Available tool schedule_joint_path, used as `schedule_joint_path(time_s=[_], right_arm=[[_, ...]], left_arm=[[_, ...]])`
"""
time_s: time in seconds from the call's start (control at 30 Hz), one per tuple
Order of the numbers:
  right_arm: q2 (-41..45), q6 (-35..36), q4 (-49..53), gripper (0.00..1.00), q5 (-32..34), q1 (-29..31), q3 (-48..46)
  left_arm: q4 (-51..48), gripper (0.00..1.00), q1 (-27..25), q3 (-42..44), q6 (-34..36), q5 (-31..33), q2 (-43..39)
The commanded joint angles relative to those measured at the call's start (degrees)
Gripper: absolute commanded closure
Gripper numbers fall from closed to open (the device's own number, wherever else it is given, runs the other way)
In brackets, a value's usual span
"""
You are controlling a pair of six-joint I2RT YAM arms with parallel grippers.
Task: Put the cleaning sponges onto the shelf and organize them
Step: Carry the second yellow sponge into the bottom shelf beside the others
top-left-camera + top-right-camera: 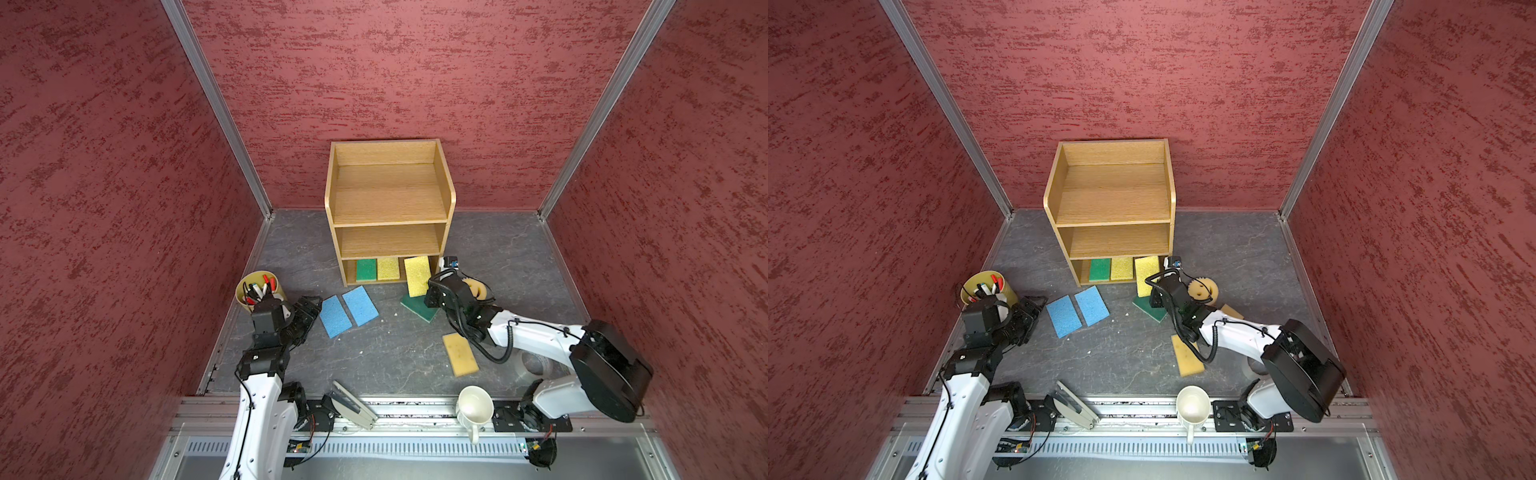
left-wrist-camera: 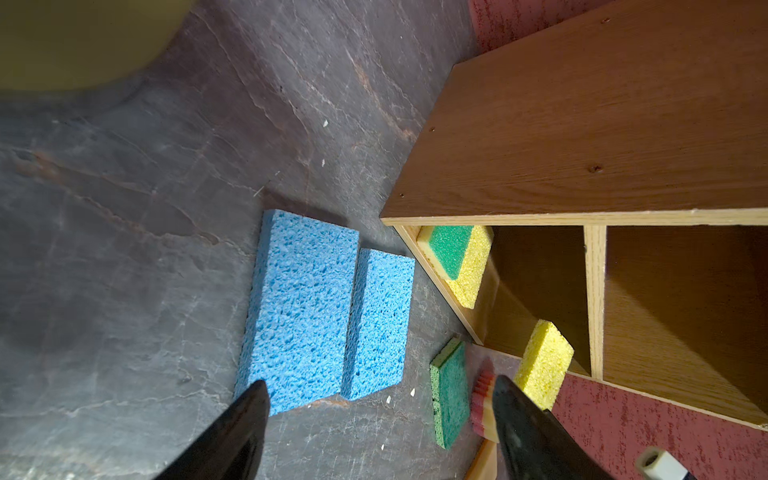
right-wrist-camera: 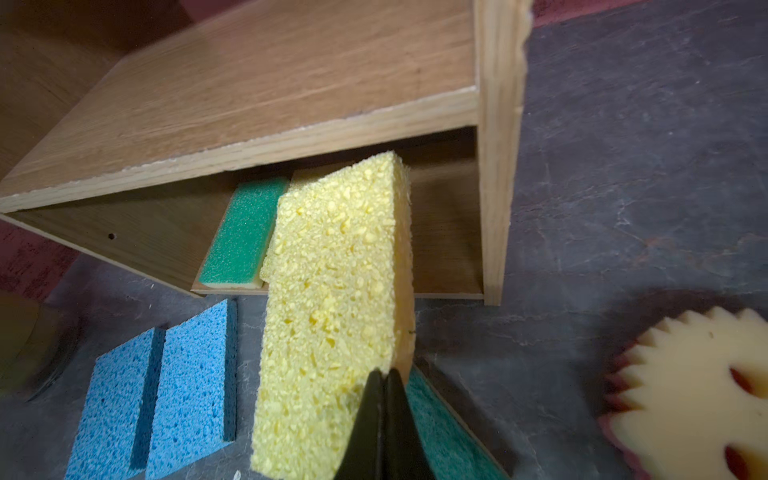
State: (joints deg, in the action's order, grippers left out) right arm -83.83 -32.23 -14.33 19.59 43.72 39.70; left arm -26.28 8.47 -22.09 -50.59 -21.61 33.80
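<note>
We see most of the dark green rectangular foam sponge (image 1: 419,309), the rest lying under the bright yellow porous sponge (image 1: 417,274) and the right arm (image 1: 455,297). The round pale-yellow toothed sponge (image 3: 681,374) is cut by the right wrist view's edge; the yellow cup (image 2: 75,41) blurs in the left wrist view.

White arm links (image 1: 258,401), black joints (image 1: 609,370), coiled black cables (image 1: 510,332), tapered black jaws.

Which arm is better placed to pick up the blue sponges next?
Left. Its jaws stand open just beside the blue sponges, while the right jaws are shut on a yellow sponge at the shelf.
</note>
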Motion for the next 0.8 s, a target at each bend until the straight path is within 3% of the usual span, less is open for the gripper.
schedule_joint_path(time_s=[0.0, 0.43, 0.77], right_arm=[[-2.3, -3.0, -3.8, 1.00, 4.5, -0.6, 1.7], [-15.3, -3.7, -6.8, 1.00, 4.8, -1.1, 9.0], [-18.6, -4.9, -5.4, 1.00, 9.1, -1.8, 9.3]], left_arm=[[2.5, 0.16, -0.6, 1.3, -0.9, -0.3, -0.3], [8.6, 0.16, -6.1, 3.6, -2.1, 2.5, 3.5], [10.5, 0.16, -7.3, 3.6, -2.1, 2.5, 5.9]])
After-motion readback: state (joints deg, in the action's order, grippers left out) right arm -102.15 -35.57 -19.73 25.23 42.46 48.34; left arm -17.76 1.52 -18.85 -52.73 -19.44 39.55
